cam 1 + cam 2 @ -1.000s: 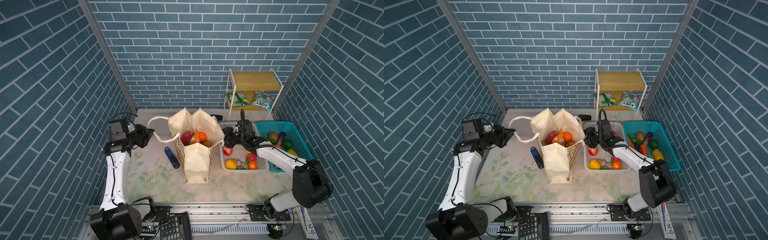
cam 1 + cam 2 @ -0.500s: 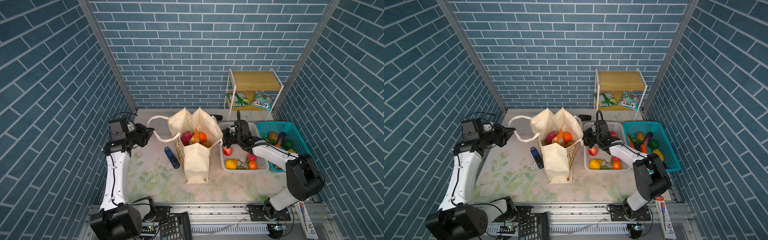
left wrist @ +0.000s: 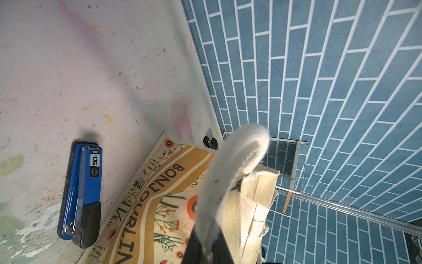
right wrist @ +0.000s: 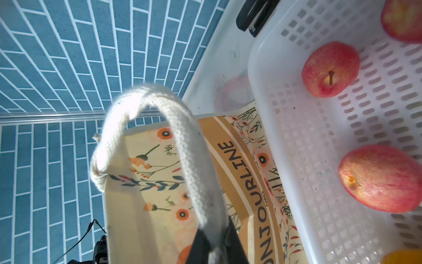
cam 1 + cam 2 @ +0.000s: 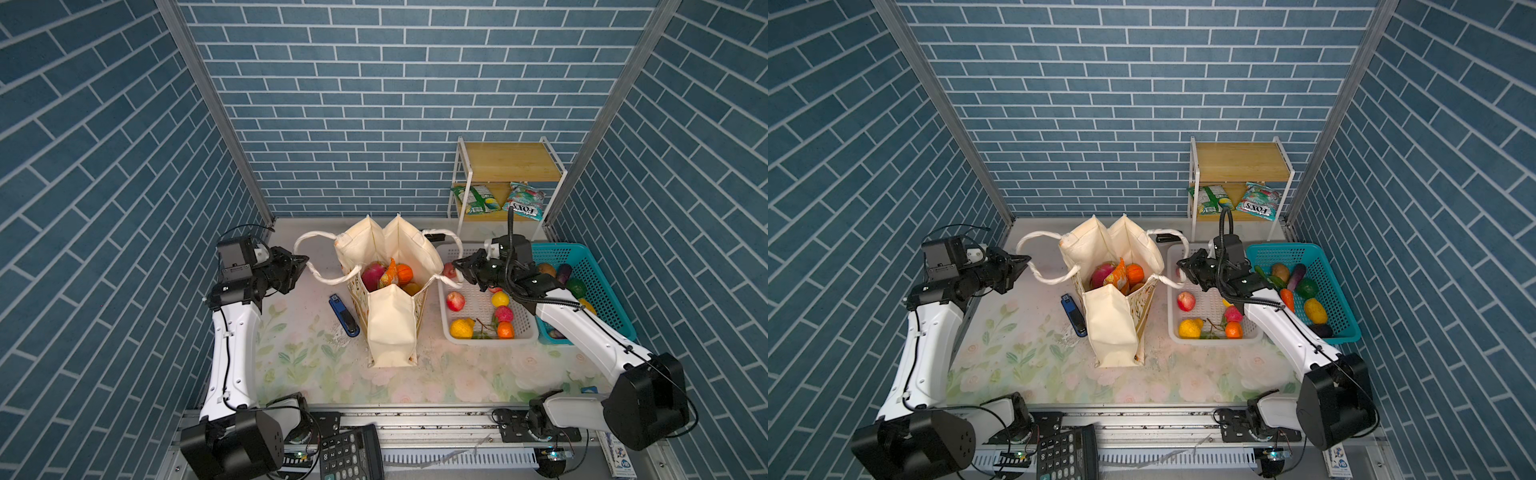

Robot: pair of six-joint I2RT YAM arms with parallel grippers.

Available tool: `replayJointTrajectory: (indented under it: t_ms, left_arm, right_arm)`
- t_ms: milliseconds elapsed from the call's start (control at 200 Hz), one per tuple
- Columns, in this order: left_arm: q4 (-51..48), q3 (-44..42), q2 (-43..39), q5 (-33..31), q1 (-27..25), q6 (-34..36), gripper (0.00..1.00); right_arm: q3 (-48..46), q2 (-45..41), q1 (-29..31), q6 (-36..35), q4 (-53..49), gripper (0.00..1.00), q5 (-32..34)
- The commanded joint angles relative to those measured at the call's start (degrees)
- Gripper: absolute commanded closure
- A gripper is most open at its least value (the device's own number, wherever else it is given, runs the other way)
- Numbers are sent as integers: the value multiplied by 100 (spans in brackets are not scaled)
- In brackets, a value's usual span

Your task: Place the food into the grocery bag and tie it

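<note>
The grocery bag stands open mid-table in both top views. Food lies inside it: a magenta dragon fruit, an orange-pink snack packet and an orange fruit. My left gripper is shut on the bag's left white strap handle, which is drawn out to the left. My right gripper is shut on the right strap handle, above the white basket's left side. The bag's tan lettered band shows in both wrist views.
A white basket of apples, lemons and oranges sits right of the bag, with a teal basket of vegetables beyond it. A blue stapler lies left of the bag. A wooden shelf at the back right holds two snack packets.
My right gripper has closed on the bag's right handle and drawn it out to the right. The left arm and its hold have not moved.
</note>
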Motion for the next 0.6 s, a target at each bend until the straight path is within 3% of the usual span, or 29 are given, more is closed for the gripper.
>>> replayJointTrajectory:
  t_ms: [0,210,380,595]
  left_arm:
    - [163,215,33,68,27,21,100]
    - [170,296,28,69,20,52,100]
    - [190,296,32,60,27,107,100]
    - [153,314,30,43,23,201,100]
  right_arm:
    - [47,-245,-34,-638,-240,91,123]
    - [-267,-704,-57,-1383,576,92,19]
    - [-690,-743,-83,-1347,1912,93,-207]
    - [-723,-554,-105,-1369,2508,78,-405]
